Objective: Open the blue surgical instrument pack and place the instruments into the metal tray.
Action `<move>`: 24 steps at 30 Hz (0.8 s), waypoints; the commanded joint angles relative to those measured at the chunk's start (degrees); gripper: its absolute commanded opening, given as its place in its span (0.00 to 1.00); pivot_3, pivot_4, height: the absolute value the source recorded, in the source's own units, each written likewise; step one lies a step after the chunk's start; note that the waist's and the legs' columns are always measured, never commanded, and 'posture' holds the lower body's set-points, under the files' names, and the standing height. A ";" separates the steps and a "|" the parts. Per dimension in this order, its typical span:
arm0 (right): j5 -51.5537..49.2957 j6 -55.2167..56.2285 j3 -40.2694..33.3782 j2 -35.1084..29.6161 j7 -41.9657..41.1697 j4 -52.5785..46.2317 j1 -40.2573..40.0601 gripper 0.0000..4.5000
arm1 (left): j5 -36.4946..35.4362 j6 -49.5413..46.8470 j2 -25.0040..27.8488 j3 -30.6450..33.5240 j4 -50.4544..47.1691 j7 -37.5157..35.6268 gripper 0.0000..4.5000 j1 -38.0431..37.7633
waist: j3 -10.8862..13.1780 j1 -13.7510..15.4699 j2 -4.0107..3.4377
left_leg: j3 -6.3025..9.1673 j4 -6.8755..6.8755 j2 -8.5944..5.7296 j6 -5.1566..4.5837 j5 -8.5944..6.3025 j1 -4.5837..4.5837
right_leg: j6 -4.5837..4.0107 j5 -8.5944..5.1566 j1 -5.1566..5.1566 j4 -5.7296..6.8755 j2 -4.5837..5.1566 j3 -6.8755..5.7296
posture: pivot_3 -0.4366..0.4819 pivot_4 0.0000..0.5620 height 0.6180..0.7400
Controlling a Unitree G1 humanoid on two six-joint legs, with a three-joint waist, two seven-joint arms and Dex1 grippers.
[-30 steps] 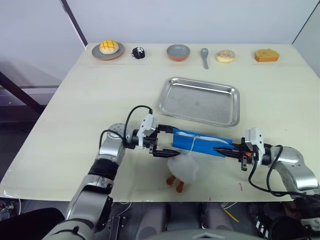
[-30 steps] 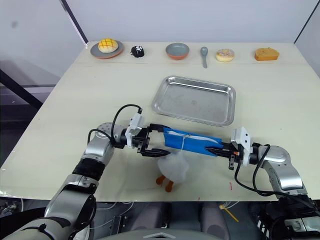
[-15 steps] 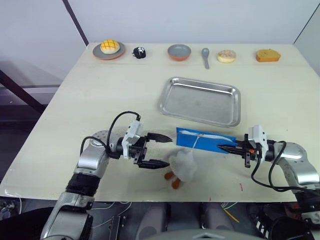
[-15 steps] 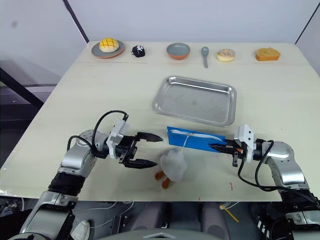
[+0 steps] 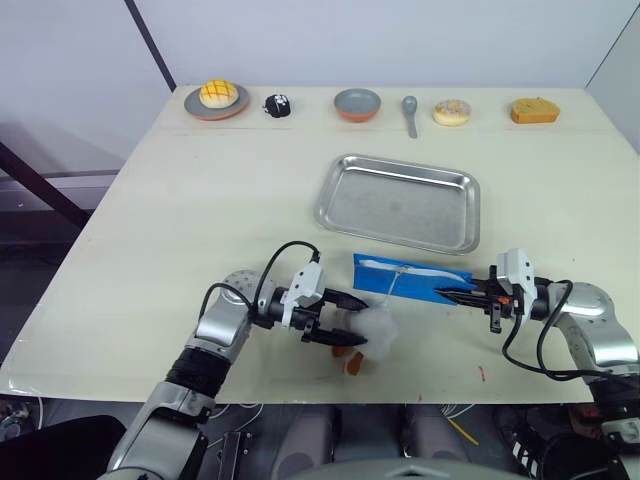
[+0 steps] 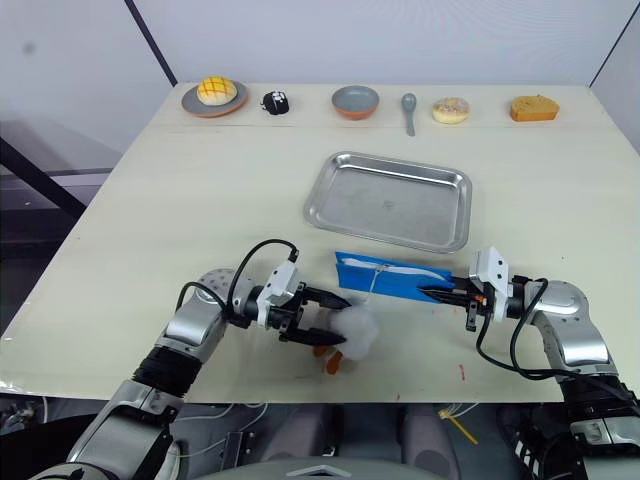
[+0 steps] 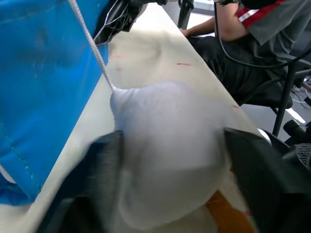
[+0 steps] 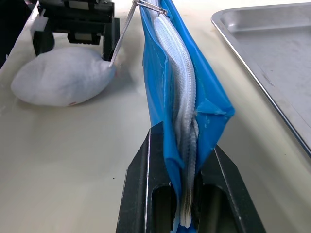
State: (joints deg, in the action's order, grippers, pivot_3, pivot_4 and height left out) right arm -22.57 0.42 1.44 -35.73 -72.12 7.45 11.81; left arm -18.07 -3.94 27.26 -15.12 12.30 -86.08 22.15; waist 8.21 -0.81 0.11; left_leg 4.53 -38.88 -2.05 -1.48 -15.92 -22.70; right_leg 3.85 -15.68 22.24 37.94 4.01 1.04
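Back in comes the left gripper: half a second ago it stood off to the left with jaws wide, and now it has pushed forward so the white toy figure sits between its two black fingers. From the wrist view the fingers flank the plush body on both sides; whether they press it yet I cannot tell, but they stand apart. A white cord runs from the toy up to the zipper pull of the blue surgical instrument pack.

Just beyond the toy, the pack lies near the table's front edge, between the two grippers and short of the metal tray. The right gripper is clamped on the pack's right end, fabric and zipper tape pinched between its fingers. The zip looks open along part of its length; no instruments can be seen.

Handling call: this pouch is soft, thin cloth, so it will sag and slide rather than resist. Anchoring one end is sound. The toy reads as light and squashy, a fat handle on the cord, so grip its middle and pull along the zipper line, not upward.

Farther back the tray waits bare.
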 commanded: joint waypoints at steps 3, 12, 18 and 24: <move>0.36 1.07 -1.12 -0.44 0.26 -0.27 -0.05 0.00 | -2.85 0.30 4.13 3.79 -1.43 -2.67 0.14 -0.81 | 0.00 -0.04 0.00 | 0.00 0.00 0.00 0.00 0.00 0.00 | 0.00 0.00 0.00 0.01 0.00 0.00 | 0.48 0.27 1.00; 0.12 1.78 -1.12 -0.40 -0.41 0.59 0.09 0.00 | -4.27 2.33 11.16 10.09 3.00 -3.74 0.01 -1.58 | 0.01 -0.05 -0.01 | 0.01 0.01 0.02 0.00 0.00 0.01 | 0.00 0.00 0.02 0.00 0.00 -0.01 | 0.48 0.27 1.00; -0.16 1.93 -1.27 -0.21 -0.64 1.04 0.37 0.00 | -2.62 5.10 13.51 12.50 8.19 -1.58 0.01 1.66 | 0.01 -0.06 -0.01 | 0.01 0.02 0.02 0.00 0.00 0.01 | 0.00 0.00 0.03 0.01 -0.01 -0.02 | 0.48 0.27 1.00; -0.49 2.18 -1.60 -0.16 -0.53 1.24 0.31 0.00 | -1.17 6.28 13.21 12.26 10.79 -0.25 0.01 3.83 | 0.01 -0.08 -0.01 | -0.01 0.02 0.01 0.00 0.00 0.00 | 0.00 0.00 0.04 0.02 -0.01 -0.01 | 0.48 0.27 1.00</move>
State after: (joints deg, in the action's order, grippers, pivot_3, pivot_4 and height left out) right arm -22.89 2.17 1.43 -35.55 -72.85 8.60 11.87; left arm -19.51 1.64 40.03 -3.89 23.25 -86.46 25.85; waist 8.22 -0.89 0.10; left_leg 4.53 -38.86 -2.05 -1.48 -15.92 -22.70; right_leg 3.85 -15.68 22.29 37.97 4.00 1.03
